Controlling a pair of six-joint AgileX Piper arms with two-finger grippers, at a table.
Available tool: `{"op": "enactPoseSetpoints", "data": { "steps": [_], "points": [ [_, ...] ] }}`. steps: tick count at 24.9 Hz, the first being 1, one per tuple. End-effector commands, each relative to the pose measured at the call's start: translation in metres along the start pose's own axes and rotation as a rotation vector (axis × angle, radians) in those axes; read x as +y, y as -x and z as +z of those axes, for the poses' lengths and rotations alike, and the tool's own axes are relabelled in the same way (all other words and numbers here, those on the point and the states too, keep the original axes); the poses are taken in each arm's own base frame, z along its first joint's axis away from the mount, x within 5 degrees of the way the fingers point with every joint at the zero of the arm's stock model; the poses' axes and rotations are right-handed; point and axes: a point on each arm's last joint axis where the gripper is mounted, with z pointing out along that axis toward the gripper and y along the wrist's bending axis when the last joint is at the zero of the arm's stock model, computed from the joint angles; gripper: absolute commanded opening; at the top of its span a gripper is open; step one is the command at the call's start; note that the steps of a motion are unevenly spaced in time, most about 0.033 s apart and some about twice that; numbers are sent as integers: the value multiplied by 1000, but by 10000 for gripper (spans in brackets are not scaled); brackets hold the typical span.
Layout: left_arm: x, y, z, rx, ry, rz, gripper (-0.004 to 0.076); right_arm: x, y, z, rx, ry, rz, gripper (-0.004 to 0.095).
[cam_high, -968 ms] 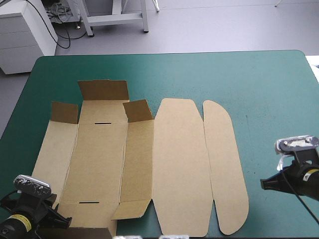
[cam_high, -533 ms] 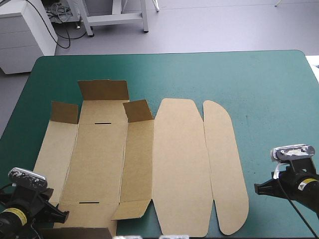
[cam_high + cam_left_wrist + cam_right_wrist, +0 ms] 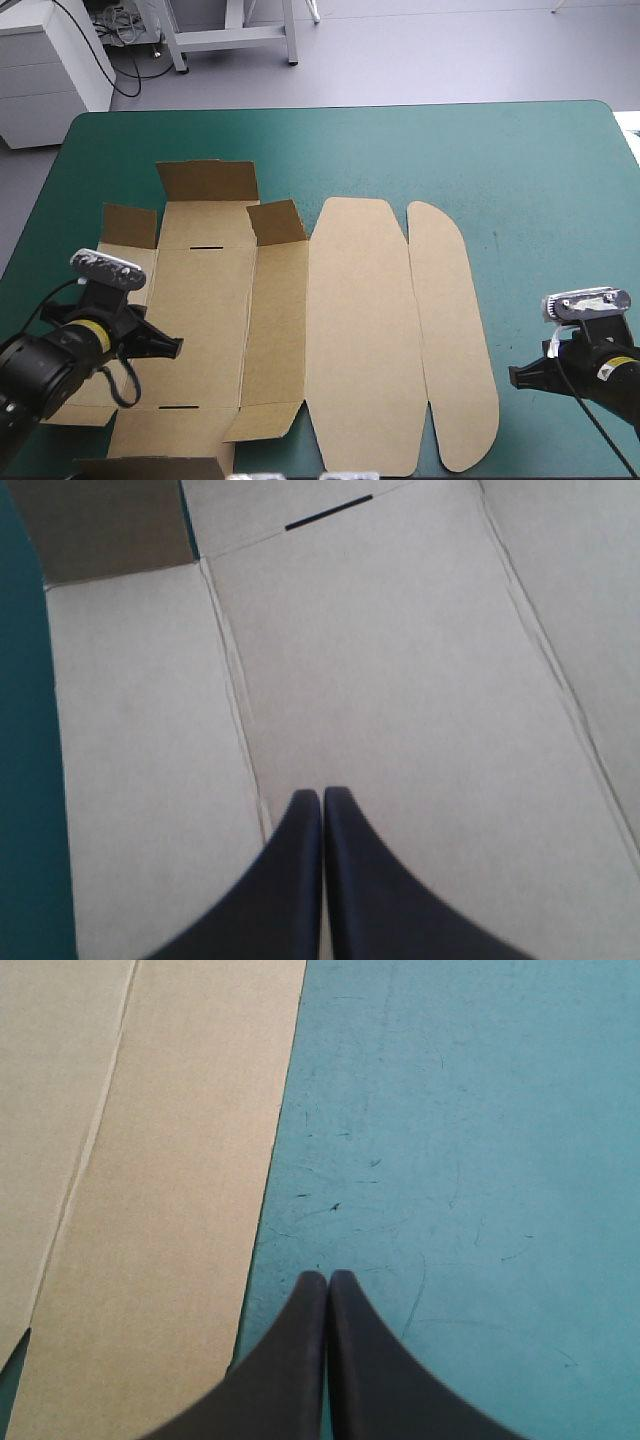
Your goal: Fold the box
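The brown box (image 3: pixel 360 330) lies spread over the table's left and middle, its lid panel and rounded tuck flap (image 3: pixel 452 340) flat. Small flaps at its far end (image 3: pixel 208 182) stand raised, and a near corner flap (image 3: pixel 262 420) is lifted a little. My left gripper (image 3: pixel 175 348) is shut and empty, hovering over the box's left base panel. In the left wrist view the left gripper (image 3: pixel 322 792) points along a crease toward a slot (image 3: pixel 328 512). My right gripper (image 3: pixel 513 377) is shut, over the teal-green cover. In the right wrist view the right gripper (image 3: pixel 328 1275) sits just beside the box's edge (image 3: pixel 150 1210).
Bare teal-green cover (image 3: pixel 540 200) stretches along the right side and the far edge of the table. A darker strip of brown board (image 3: pixel 150 467) shows at the near edge, bottom left.
My left arm has swung from the near-left corner forward over the box's left panels. The right gripper shifted slightly toward the near edge earlier and then held still. The box has not moved.
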Motion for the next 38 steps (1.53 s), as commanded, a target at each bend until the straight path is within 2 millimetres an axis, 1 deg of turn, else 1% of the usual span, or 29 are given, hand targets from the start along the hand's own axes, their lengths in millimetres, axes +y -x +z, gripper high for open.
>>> {"op": "enactPoseSetpoints", "data": {
  "steps": [1, 4, 5, 6, 7, 8, 9, 10, 11, 12, 13, 14, 16, 17, 19, 20, 22, 25, 27, 31, 38],
  "points": [
    [-9, 35, 19, -66, -17, 9, -10, -1, 9, -6, -73, -13, -13, -19],
    [-9, 52, 35, -48, -12, -19, -10, -1, 9, -6, -73, -13, -22, -19],
    [-3, 62, 42, -52, -5, -72, -10, -1, 9, -6, -73, -13, -25, -19],
    [7, 70, 49, -53, 16, -118, -10, -1, 9, -6, -73, -13, -25, -19],
    [25, 82, 56, -54, 29, -191, -10, -1, 9, -6, -73, -13, -25, -19],
    [37, 87, 60, -50, 38, -232, -10, -1, 9, -6, -73, -13, -25, -19],
    [57, 93, 64, -43, 47, -306, -10, -1, 9, -6, -73, -13, -25, -19],
    [74, 98, 64, -48, 55, -362, -10, -1, 9, -6, -71, -13, -25, -20],
    [96, 99, 65, -54, 66, -445, -10, -1, 9, -6, -71, -13, -25, -19],
    [111, 98, 63, -60, 75, -503, -10, -1, 9, -6, -71, -13, -25, -19],
    [131, 94, 59, -67, 98, -558, -10, -1, 9, -6, -75, -14, -32, -19],
    [142, 89, 57, -66, 116, -601, -10, -1, 9, -6, -77, -15, -37, -19],
    [163, 79, 49, -50, 151, -689, -10, -1, 10, -6, -81, -16, -43, -20],
    [169, 73, 46, -31, 164, -719, -10, -2, 10, -6, -83, -18, -44, -19],
    [186, 57, 37, 15, 197, -765, -10, -2, 10, -6, -86, -19, -44, -20],
    [195, 44, 31, 64, 205, -765, -10, -2, 10, -6, -86, -19, -44, -20],
    [205, 23, 21, 157, 199, -737, -10, -2, 10, -6, -89, -20, -44, -20],
    [210, 7, 12, 226, 173, -728, -10, -2, 12, -6, -101, -25, -45, -20],
    [209, -1, 9, 278, 138, -691, -10, -2, 12, -6, -102, -25, -54, -19],
    [206, -7, 6, 335, 89, -649, -10, -2, 12, -6, -102, -28, -62, -20],
    [205, -5, 7, 319, 64, -604, -10, -2, 12, -6, -104, -28, -69, -20]
  ]
}}
